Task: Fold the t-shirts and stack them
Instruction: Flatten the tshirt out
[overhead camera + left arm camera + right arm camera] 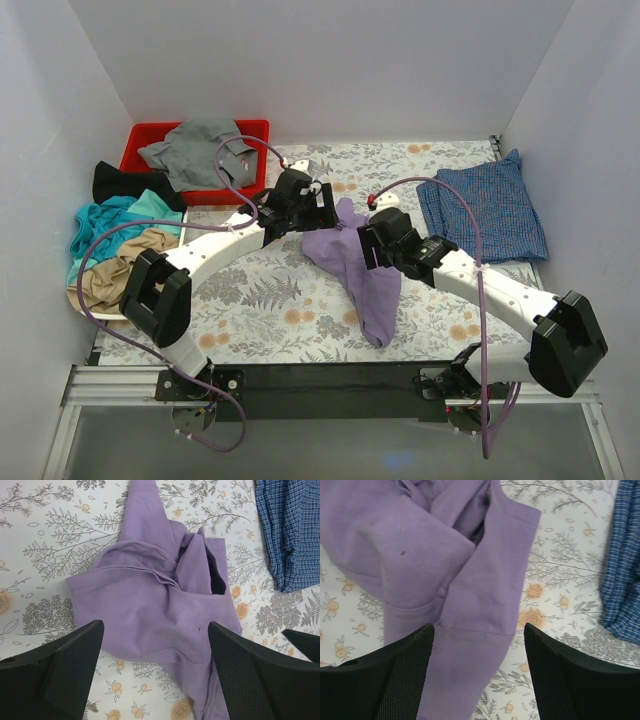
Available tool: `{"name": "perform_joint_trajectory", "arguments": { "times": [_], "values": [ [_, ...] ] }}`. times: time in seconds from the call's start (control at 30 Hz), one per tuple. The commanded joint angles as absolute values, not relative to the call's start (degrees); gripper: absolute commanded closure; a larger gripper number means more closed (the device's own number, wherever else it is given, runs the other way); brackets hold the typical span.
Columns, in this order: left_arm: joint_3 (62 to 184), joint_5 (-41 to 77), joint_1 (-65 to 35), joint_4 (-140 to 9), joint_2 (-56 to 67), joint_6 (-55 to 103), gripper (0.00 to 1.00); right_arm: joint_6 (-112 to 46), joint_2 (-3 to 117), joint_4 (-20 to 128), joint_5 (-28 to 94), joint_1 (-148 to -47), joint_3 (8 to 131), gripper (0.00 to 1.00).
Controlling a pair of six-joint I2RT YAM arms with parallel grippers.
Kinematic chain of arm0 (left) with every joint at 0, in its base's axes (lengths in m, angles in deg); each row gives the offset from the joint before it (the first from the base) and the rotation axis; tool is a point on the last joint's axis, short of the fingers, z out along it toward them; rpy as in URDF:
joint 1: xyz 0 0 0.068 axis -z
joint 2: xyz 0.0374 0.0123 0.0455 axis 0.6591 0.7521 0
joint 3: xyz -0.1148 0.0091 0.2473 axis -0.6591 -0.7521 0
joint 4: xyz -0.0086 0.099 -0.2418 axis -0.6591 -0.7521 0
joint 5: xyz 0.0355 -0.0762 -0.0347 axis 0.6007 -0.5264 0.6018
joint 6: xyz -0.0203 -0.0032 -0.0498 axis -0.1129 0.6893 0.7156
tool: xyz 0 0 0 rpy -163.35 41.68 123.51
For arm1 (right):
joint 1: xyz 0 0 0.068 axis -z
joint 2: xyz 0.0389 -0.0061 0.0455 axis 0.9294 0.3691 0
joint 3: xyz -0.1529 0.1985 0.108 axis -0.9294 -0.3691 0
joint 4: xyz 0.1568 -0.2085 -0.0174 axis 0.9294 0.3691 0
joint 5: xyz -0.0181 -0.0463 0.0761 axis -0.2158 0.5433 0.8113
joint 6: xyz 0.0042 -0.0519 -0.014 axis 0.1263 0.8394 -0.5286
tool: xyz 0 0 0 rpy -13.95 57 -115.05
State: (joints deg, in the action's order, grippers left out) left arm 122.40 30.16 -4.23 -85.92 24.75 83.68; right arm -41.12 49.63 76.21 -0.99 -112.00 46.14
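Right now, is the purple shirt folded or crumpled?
Crumpled, not folded: the purple shirt lies bunched in uneven creases on the floral cover.

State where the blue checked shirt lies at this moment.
The blue checked shirt lies at the far right in the top view, to the right of the purple shirt and apart from it.

The crumpled t-shirt [360, 270] lies mid-table, the checked t-shirt [485, 210] right, the bin [150, 128] back-left.

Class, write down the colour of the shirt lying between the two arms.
Plain lavender-purple; the shirt shows best in the left wrist view.
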Motion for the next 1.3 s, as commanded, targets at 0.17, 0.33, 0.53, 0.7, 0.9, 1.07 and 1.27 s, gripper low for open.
{"name": "perform_joint_trajectory", "arguments": {
  "times": [0.17,0.33,0.53,0.7,0.9,1.07,1.27],
  "values": [
    [124.7,23.3,-5.0,-83.0,27.9,83.7,0.15,-42.8,54.4,70.0,8.3,-111.8,44.9,0.23],
    [125.7,20.8,-5.4,-83.0,30.0,83.5,0.15,-43.2,56.4,70.4,7.3,-111.8,44.5,0.25],
    [126.5,18.6,-5.5,-83.0,32.2,82.9,0.2,-43.1,57.2,73.5,3.9,-111.8,45.0,0.54],
    [127.3,16.1,-5.8,-83.3,34.5,82.5,0.49,-42.2,51.5,76.2,-2.1,-111.8,45.8,0.99],
    [127.4,16.7,-6.3,-84.3,34.0,82.0,0.62,-41.4,39.4,84.5,-12.1,-109.8,48.0,0.99],
    [128.3,17.3,-7.1,-84.7,33.3,81.4,0.46,-44.1,30.2,92.5,-17.6,-108.0,47.2,0.99],
    [132.7,19.9,-7.3,-87.4,34.8,79.8,0.28,-50.8,25.3,99.3,-22.9,-104.9,42.9,0.99]
  ]
}}
